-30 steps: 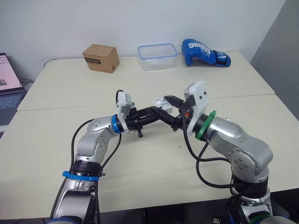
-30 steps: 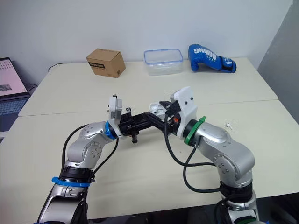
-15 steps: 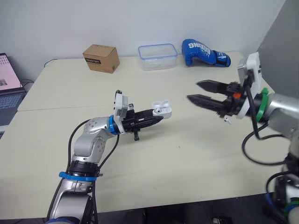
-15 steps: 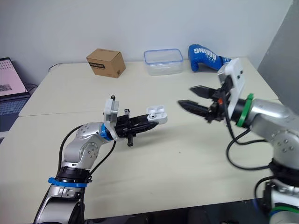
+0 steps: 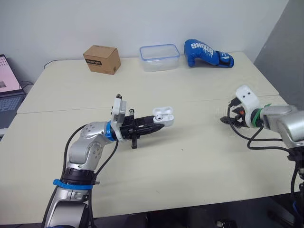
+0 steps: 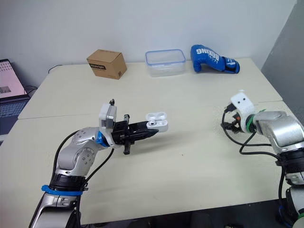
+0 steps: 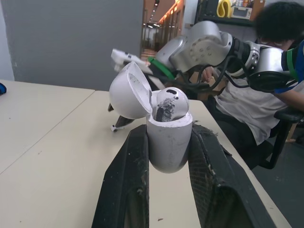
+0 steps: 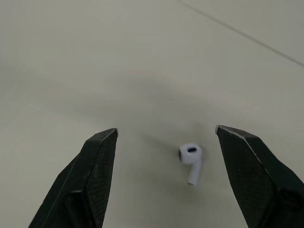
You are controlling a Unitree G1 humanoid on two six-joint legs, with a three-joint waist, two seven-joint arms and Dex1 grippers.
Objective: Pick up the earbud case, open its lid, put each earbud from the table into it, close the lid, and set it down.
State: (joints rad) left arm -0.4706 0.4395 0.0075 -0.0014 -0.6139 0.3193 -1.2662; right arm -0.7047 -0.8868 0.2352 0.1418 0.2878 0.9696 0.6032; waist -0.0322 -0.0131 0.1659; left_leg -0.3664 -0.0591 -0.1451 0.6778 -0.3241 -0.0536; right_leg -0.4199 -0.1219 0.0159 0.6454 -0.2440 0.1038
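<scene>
My left gripper (image 5: 156, 125) is shut on the white earbud case (image 5: 163, 115), holding it above the middle of the table. In the left wrist view the case (image 7: 168, 140) sits between the two fingers with its lid (image 7: 129, 90) swung open and one earbud (image 7: 171, 102) seated inside. My right gripper (image 5: 227, 119) is low over the right side of the table and open. In the right wrist view a single white earbud (image 8: 191, 159) lies on the table between its spread fingers (image 8: 99, 161), nearer the other finger, untouched.
Along the table's far edge stand a cardboard box (image 5: 101, 59), a clear plastic container (image 5: 159, 57) and a blue boxing glove (image 5: 207, 53). A laptop (image 5: 7, 90) sits off the left side. A seated person (image 7: 266, 71) is beyond the table's right side.
My right arm swung away from the case to the right, then dropped low over the earbud on the table, fingers open. The left gripper keeps holding the open case.
</scene>
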